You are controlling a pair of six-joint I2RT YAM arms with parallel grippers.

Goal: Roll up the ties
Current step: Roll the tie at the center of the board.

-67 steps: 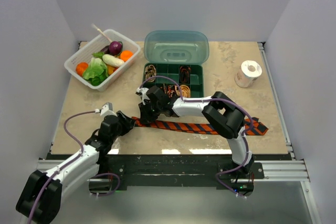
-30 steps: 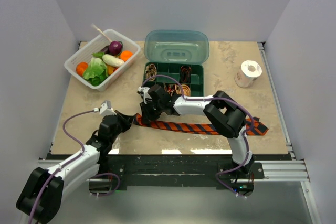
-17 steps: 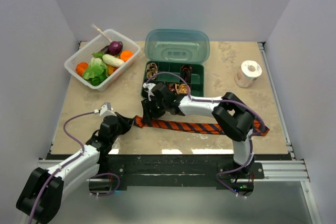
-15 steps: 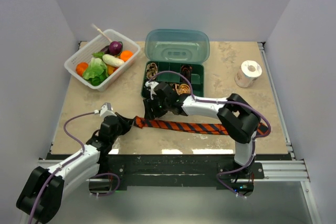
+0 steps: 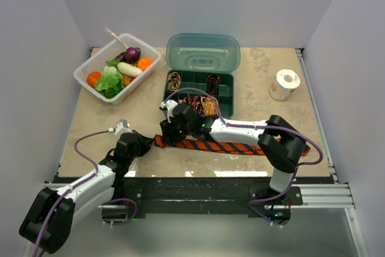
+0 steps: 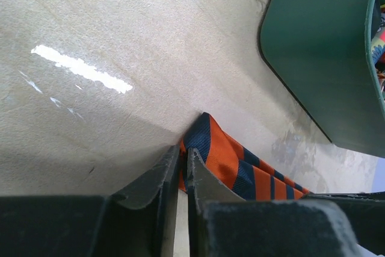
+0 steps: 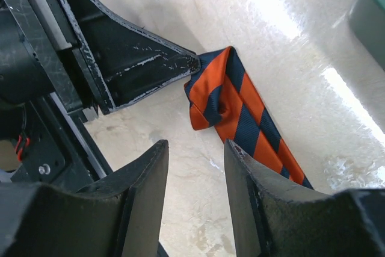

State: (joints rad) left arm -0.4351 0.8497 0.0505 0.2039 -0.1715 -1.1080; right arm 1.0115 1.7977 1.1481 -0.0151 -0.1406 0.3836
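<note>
Seen from above, both arms reach from the near edge to one spot on the table (image 5: pixel 90 118), but that view hides how the jaws stand; the wrist cameras supply it. The left gripper (image 6: pixel 182 150) lies low on the surface with its jaws all but together, only a thin slit between them; the corner of the striped tie (image 6: pixel 222 161) sits right at its tips, and a sliver of orange shows in the slit; whether the cloth is pinched I cannot tell. The right gripper (image 7: pixel 195 144) has its jaws clearly apart with only bare table between them; it holds nothing, and the tie lies just beyond its tips. Only the right wrist view shows that this left end of the tie is doubled over on itself in a loose fold, and that a scuffed black finger (image 7: pixel 150 73) of the left gripper touches the fold's corner. Only the overhead view shows the tie's length; it runs flat to the right along the near part of the table, under the right arm, its far end mostly hidden behind that arm's elbow. Beyond it stands a green compartment box (image 5: pixel 230 88), its lid (image 5: pixel 203 52) tipped open behind; coiled ties (image 5: pixel 174 80) lie in several cells. Farther left is a white basket (image 5: pixel 144 75) of vegetables (image 5: pixel 111 79); at the far right, a white paper roll (image 5: pixel 284 83).
</note>
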